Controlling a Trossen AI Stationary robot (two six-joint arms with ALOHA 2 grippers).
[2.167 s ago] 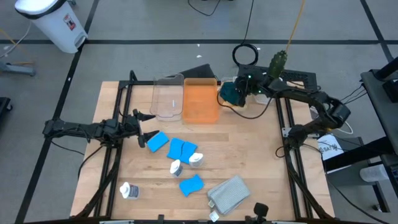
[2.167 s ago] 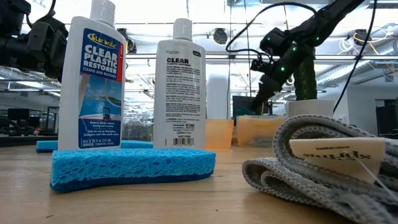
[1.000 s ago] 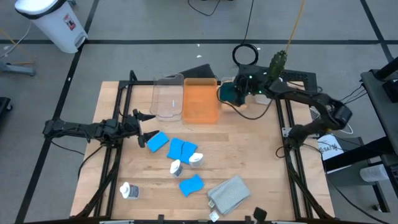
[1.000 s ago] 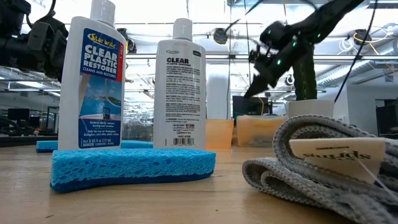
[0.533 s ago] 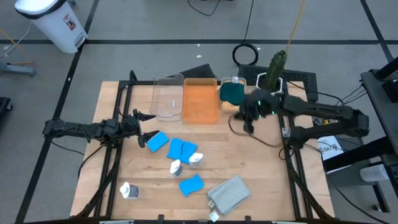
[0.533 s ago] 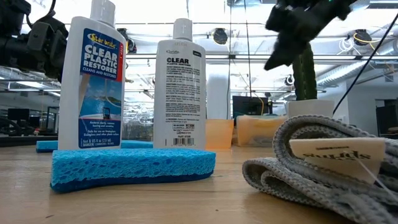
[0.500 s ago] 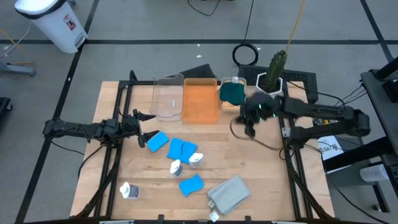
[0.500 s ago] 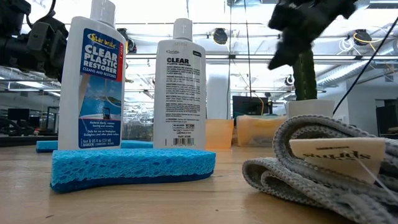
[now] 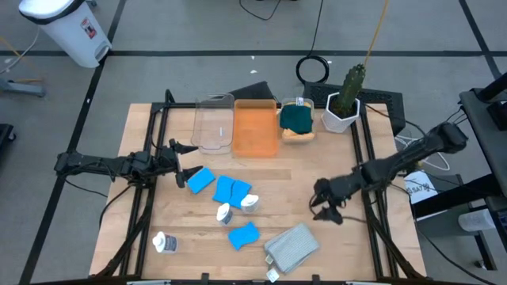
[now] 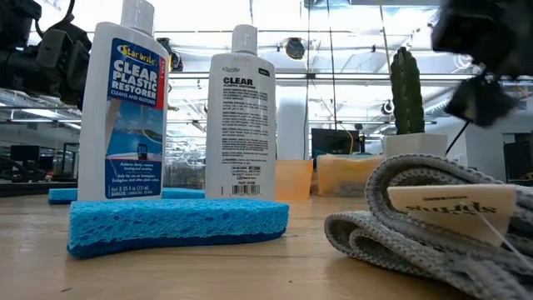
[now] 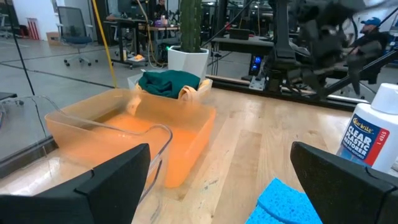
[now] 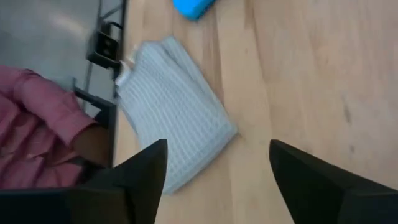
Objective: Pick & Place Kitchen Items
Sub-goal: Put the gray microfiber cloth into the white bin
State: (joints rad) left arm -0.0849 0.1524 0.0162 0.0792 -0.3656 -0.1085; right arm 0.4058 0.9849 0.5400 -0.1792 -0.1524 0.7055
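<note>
My right gripper [image 9: 323, 204] is open and empty above the table, a little to the far right of the folded grey cloth [image 9: 291, 245], which lies flat near the near edge and shows in the right wrist view [image 12: 174, 106]. My left gripper [image 9: 186, 162] is open and empty at the left, beside a blue sponge [image 9: 200, 180]. Three more sponges [image 9: 231, 190] [image 9: 244, 234] and three small white bottles [image 9: 224, 212] [image 9: 250, 203] [image 9: 164, 242] lie mid-table. A dark green cloth [image 9: 297, 117] lies on an orange cloth [image 9: 299, 136] at the far edge.
A clear bin [image 9: 214, 123] and an orange bin [image 9: 255, 127] stand side by side at the far edge. A white pot with a cactus [image 9: 346, 99] stands at the far right. A person's pink sleeve [image 12: 37, 124] shows beyond the near edge, by the grey cloth.
My right gripper has left the dark green cloth at the far edge and swung toward the near edge, ending close to the grey cloth. The green cloth stays on the orange cloth. My left arm has kept still.
</note>
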